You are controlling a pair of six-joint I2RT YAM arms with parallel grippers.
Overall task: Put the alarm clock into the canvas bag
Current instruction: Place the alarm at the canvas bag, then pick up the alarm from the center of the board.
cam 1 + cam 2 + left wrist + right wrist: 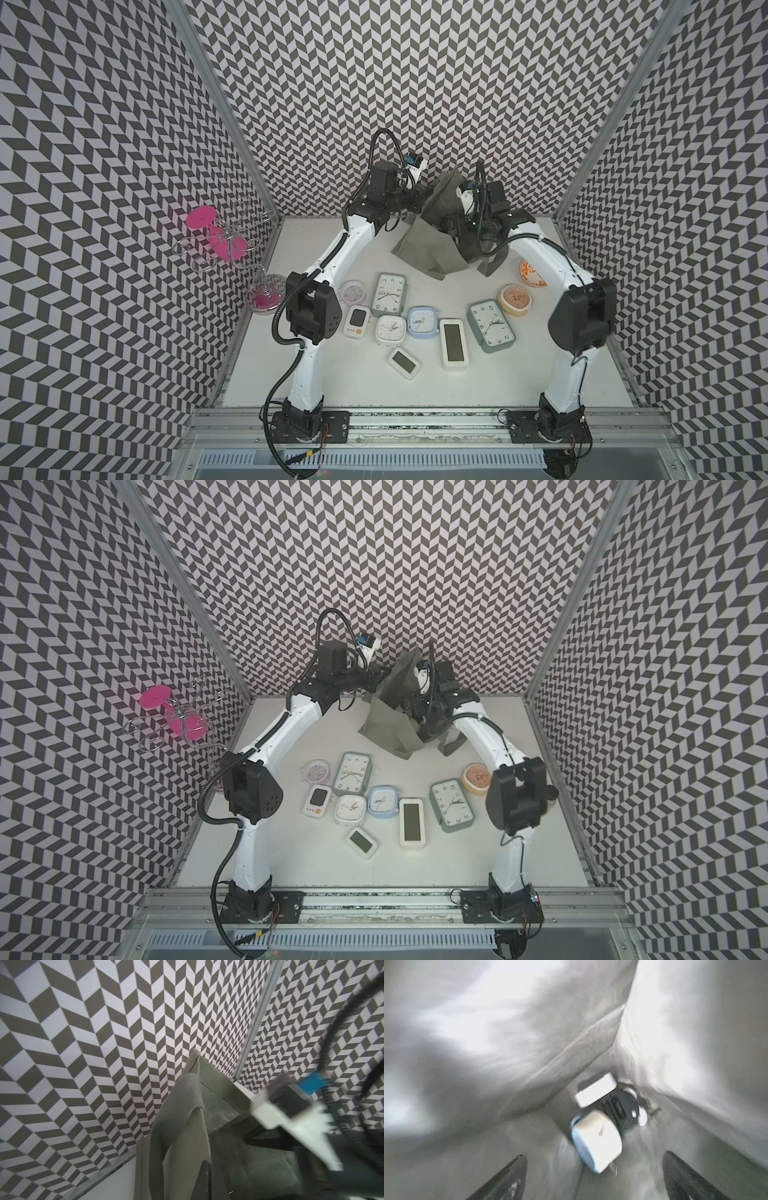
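Alarm clock [598, 1140], white with a blue face, lies loose at the bottom of the canvas bag [419, 245]. Just above it, deep inside the bag, the right claw [595, 1155] stands wide, holding nothing. The left claw [206, 1169] pinches the bag's rim. On its way out, the right claw could snag the cloth and topple the bag, spilling the clock. If the rim slipped, the mouth would collapse around that claw.

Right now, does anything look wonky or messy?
Yes. The grey-green canvas bag sags crookedly at the back of the table, one edge pinched up by the left gripper. Inside it, small clocks lie tumbled in a heap.
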